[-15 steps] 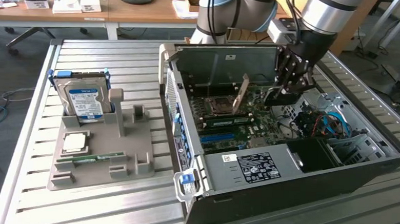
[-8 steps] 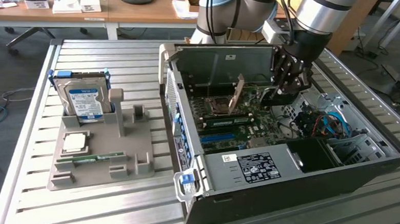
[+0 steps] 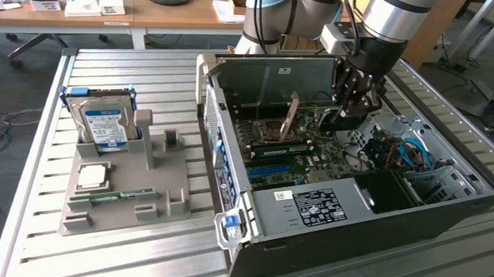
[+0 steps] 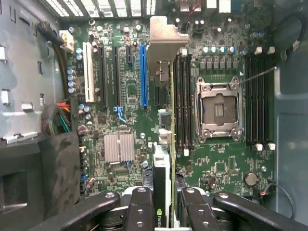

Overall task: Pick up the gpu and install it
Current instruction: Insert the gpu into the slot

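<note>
My gripper [image 3: 354, 112] is lowered into the open computer case [image 3: 446, 206], above the green motherboard [image 3: 301, 157]. It is shut on the gpu [image 4: 162, 187], a thin dark card seen edge-on between my black fingers [image 4: 142, 211]. My gripper [image 4: 166, 214] grips one end of the card. The card's silver bracket [image 4: 166, 38] points toward the slotted rear of the case, and a pale strip [image 3: 292, 115] of it shows in the exterior view. The card hangs above the board, beside the long blue slot [image 4: 143, 74] and not in it.
A grey holder [image 3: 125, 195] on the slatted table carries a silver hard drive [image 3: 104, 121], a processor chip [image 3: 93, 176] and a green memory stick [image 3: 113, 195]. Inside the case are memory slots [image 4: 183, 101], a processor socket [image 4: 219, 108], a small heatsink [image 4: 119, 147] and cable bundles [image 4: 60, 118].
</note>
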You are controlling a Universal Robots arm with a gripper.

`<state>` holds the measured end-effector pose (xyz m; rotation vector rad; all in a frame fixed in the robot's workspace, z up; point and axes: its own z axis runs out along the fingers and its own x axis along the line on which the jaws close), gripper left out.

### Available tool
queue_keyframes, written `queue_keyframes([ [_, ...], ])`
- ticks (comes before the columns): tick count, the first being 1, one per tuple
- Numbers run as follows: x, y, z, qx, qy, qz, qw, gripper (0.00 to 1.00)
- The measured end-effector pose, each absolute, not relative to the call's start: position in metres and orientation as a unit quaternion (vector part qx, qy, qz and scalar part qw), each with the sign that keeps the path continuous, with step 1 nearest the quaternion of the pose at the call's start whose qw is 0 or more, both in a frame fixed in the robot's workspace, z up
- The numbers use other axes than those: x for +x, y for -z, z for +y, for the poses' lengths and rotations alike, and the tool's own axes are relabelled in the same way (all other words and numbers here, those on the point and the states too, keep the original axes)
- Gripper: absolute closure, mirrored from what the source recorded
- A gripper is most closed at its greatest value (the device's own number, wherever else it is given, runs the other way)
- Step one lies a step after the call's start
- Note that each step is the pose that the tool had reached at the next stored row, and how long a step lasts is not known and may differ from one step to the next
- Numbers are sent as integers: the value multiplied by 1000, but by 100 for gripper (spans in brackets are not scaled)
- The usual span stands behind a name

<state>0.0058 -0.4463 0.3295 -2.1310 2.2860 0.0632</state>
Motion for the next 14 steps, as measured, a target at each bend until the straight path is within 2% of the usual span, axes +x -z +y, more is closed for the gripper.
queue_keyframes([
  [14,-7,-328,-446,-681,-20,732,8,73],
])
